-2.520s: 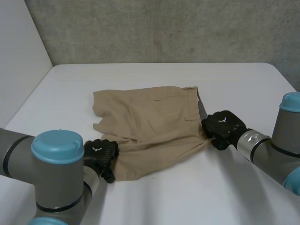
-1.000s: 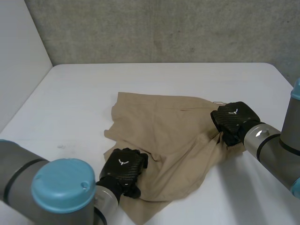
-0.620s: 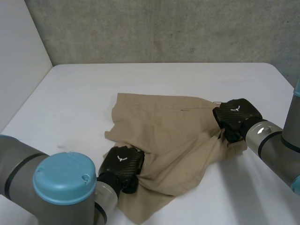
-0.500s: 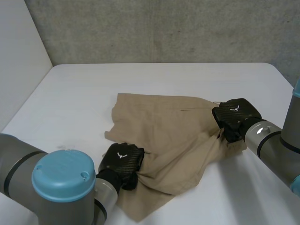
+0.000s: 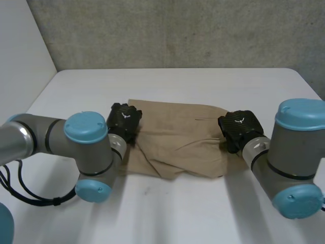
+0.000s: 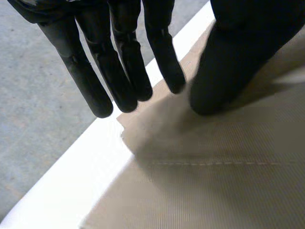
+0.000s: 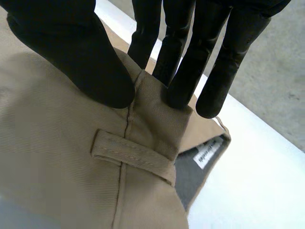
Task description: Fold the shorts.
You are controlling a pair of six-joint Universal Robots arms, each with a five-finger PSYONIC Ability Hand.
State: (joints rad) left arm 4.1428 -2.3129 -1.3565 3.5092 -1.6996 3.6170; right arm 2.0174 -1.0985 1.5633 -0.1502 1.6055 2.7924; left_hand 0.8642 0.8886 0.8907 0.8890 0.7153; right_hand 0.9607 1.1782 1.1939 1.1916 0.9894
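The white table (image 5: 203,213) fills the lower two thirds of the head view, with a grey concrete wall (image 5: 177,30) across the top of the frame. The left arm (image 5: 56,137) comes in from the left edge and bends at centre left. The right arm (image 5: 294,152) stands at the lower right.

The tan shorts (image 5: 177,147) lie at the centre of the frame, between the two hands, spread on the table in a rough rectangle. Their upper edge is straight and their lower edge rumpled, with creases running across the middle.

The left hand (image 5: 124,119) sits at the upper left corner of the shorts. In its wrist view the fingers (image 6: 124,71) are straight and slightly spread, their tips just past the cloth's corner over the table's edge. The thumb (image 6: 228,62) holds its tip above the fabric apart from them, so nothing is gripped.

The right hand (image 5: 237,126) is at the upper right corner. Its wrist view shows the thumb (image 7: 76,52) on top of the waistband and straight fingers (image 7: 190,57) behind it, pinching the raised band between them.

A belt loop (image 7: 131,155) lies just below the thumb. A small white label (image 7: 206,153) shows on the grey lining beside the fingertips.
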